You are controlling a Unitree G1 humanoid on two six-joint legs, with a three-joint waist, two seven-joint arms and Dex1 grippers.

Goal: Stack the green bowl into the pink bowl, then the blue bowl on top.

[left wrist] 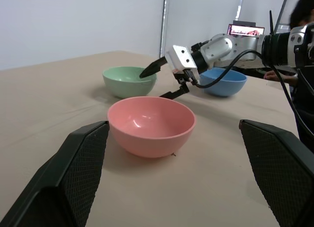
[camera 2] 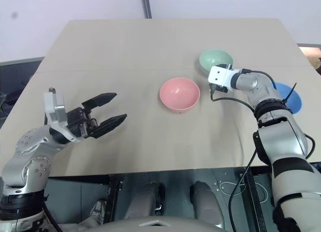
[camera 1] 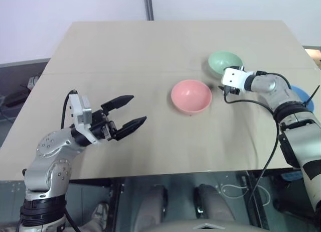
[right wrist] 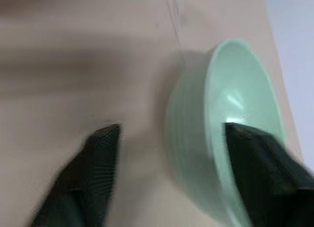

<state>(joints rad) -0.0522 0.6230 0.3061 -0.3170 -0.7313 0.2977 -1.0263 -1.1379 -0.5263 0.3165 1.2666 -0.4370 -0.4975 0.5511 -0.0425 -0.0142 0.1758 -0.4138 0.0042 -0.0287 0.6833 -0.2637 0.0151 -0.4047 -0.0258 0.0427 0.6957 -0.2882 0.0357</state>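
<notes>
Green bowl (camera 1: 224, 63) sits unstacked at upper right, right pincer (right wrist: 167, 153) spread astride its rim (not pinching); pink bowl (camera 1: 190, 96) empty, nothing stacked.

Bright, even light with soft shadows; the right wrist view is motion-blurred.
</notes>
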